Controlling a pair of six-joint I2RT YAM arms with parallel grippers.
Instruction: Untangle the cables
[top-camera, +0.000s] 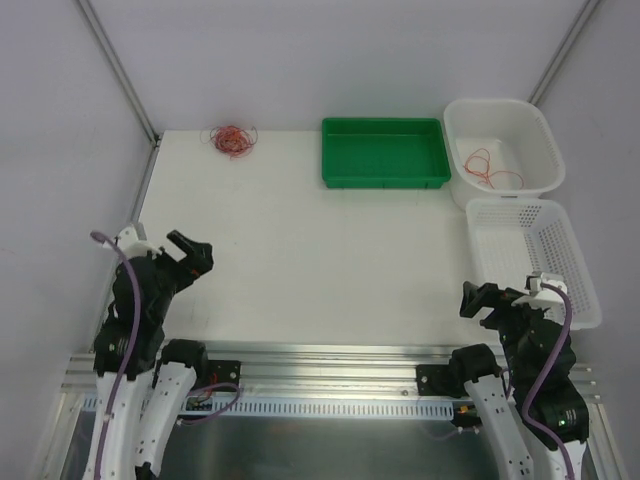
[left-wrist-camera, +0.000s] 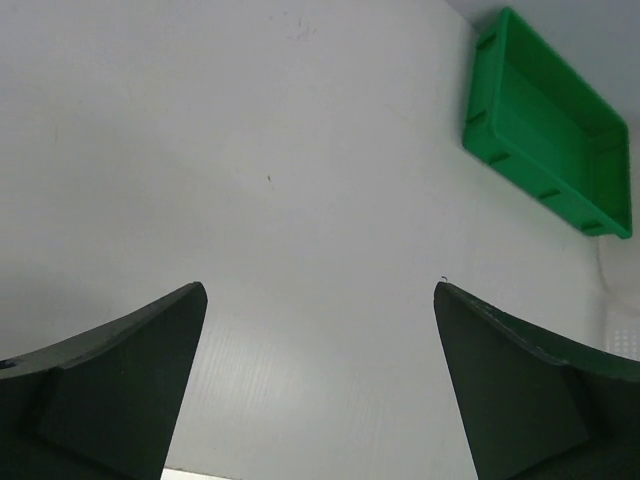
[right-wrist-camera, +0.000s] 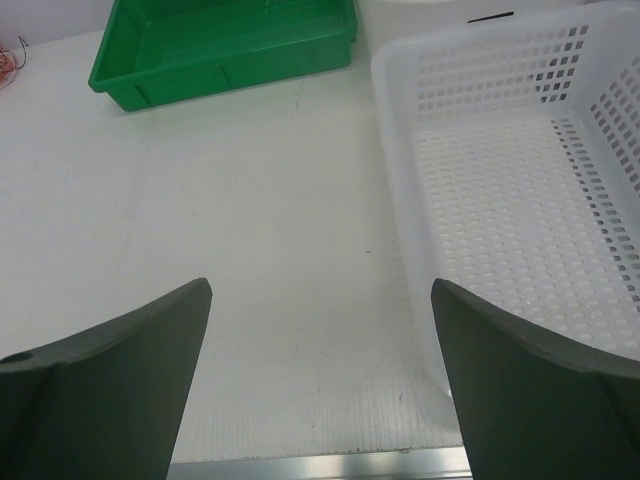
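Table (top-camera: 300, 260) is plain white. Tray (top-camera: 384, 152) is bright green. Tub (top-camera: 497, 103) is white, and so is the basket (top-camera: 578, 268), but that one's got a grid of little holes all over. Cables (top-camera: 232, 139) are red-orange. My fingers (left-wrist-camera: 110, 390) are near-black, my hoses (top-camera: 102, 239) purple.

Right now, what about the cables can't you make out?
- Tangle, top view: too small to count strands or trace crossings.
- Same tangle, right wrist view: cut off by the left edge; only a sliver shows.
- Cable in the tub, top view: too thin to tell one strand from several.
- Left wrist view: no cable in frame, only table, tray and a bit of the tub and basket.
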